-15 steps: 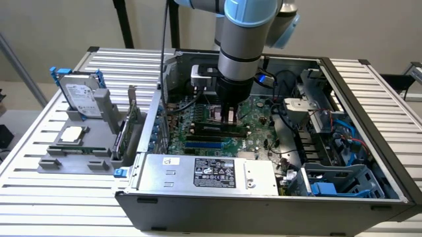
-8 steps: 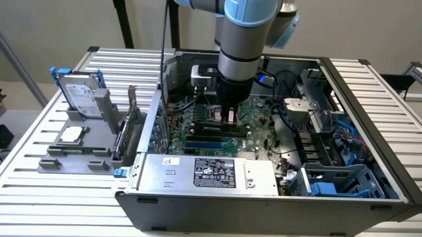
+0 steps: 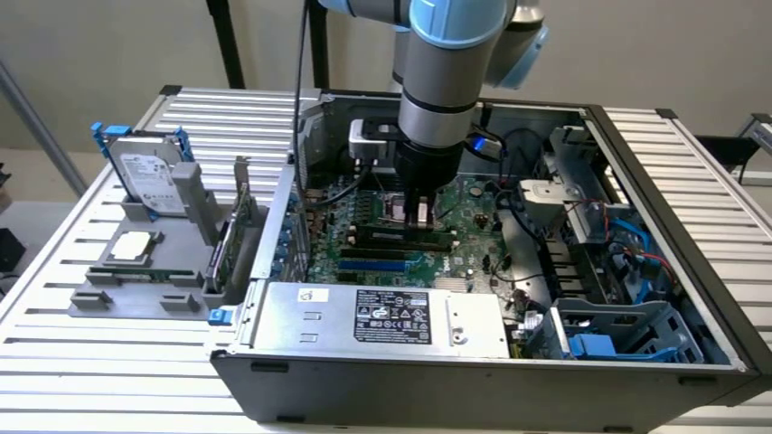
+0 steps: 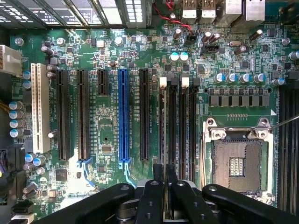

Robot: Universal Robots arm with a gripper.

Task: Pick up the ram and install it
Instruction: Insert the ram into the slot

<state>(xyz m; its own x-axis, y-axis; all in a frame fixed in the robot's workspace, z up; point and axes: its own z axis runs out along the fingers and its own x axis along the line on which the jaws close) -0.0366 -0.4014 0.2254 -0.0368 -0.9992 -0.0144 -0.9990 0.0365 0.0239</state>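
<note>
Wrist view, lower centre: gripper [image 4: 165,171] jaws pinched on the ram [image 4: 164,133], edge-on | risk: any tilt off the slot [image 4: 162,84] and it jams or bends, imo

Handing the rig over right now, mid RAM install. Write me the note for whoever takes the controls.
Gripper: shut on the ram, which is seen edge-on between the fingers.
Position: arm is down inside the open case. The ram is in line with the memory slot that has the white latch, beside the empty processor socket.
Done: ram picked up and brought to the slots.
Left: cannot tell whether the ram is seated. It is not yet released.
</note>
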